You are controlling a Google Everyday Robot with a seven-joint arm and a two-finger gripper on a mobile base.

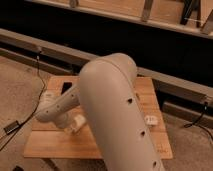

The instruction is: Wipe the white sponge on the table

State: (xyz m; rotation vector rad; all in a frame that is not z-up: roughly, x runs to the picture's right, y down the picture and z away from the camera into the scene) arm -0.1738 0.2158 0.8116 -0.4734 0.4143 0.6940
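The table (pixel 55 142) is a light-brown plank top in the middle of the camera view. My arm's big pale link (pixel 117 105) covers its centre. The forearm reaches down to the left, and the gripper (pixel 74 125) sits low over the table's left half, close to the wood. A small pale block (pixel 79 121) shows at the gripper's tip; it may be the white sponge, but I cannot tell it apart from the gripper.
A lumpy white object with dark marks (pixel 150 120) lies on the table's right side. A dark object (pixel 66 87) lies near the back left corner. Black cables (pixel 20 120) run over the floor on the left. A long metal rail (pixel 30 42) runs behind the table.
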